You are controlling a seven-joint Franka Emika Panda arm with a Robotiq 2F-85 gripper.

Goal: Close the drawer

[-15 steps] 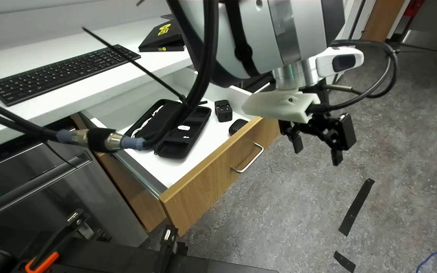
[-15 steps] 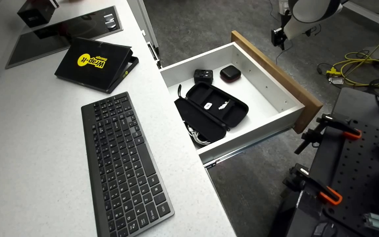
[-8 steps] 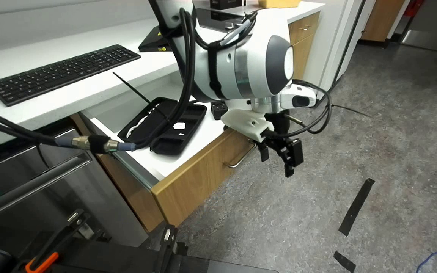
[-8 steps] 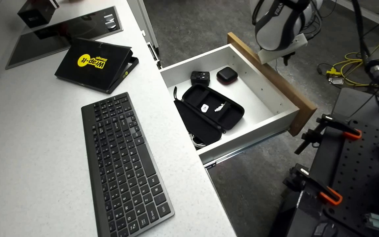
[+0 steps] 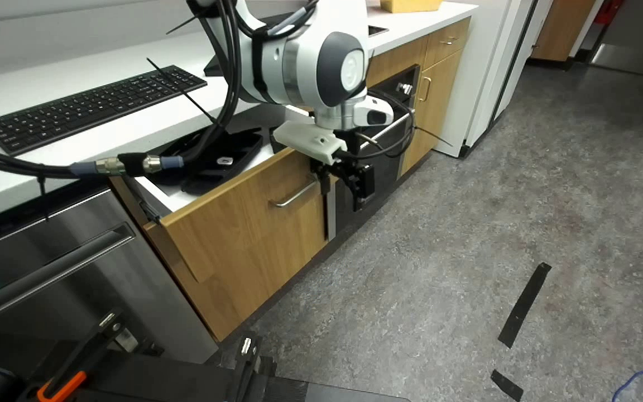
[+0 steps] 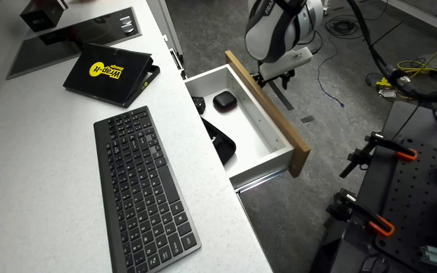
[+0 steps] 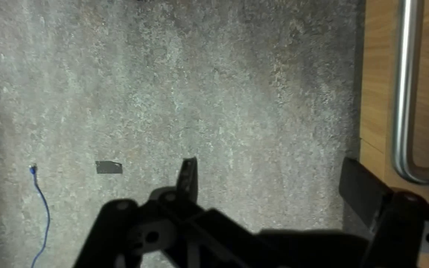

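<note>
The drawer, with its light oak front point(image 5: 232, 218), stands partly open below the worktop in both exterior views point(image 6: 269, 110). Its white inside holds an open black case point(image 6: 222, 146) and a small rounded black case point(image 6: 225, 101). The silver bar handle point(image 5: 294, 195) also shows at the right edge of the wrist view point(image 7: 404, 89). My gripper point(image 5: 342, 196) points down outside the front, beside the handle's far end. Its jaws are wide apart with only floor between them in the wrist view point(image 7: 269, 163). One finger point(image 7: 363, 190) is close to the oak front; contact cannot be told.
A black keyboard point(image 5: 92, 109) and a black box point(image 6: 106, 76) lie on the white worktop point(image 6: 51, 159). A stainless steel appliance point(image 5: 154, 290) adjoins the drawer. A black bench point(image 6: 412, 182) with orange-tipped clamps stands opposite. A blue cable point(image 7: 47, 216) lies on the floor.
The drawer has slid inward, under the worktop, and its case is now partly covered. The arm and gripper have moved toward the cabinet with it. The gripper stays open.
</note>
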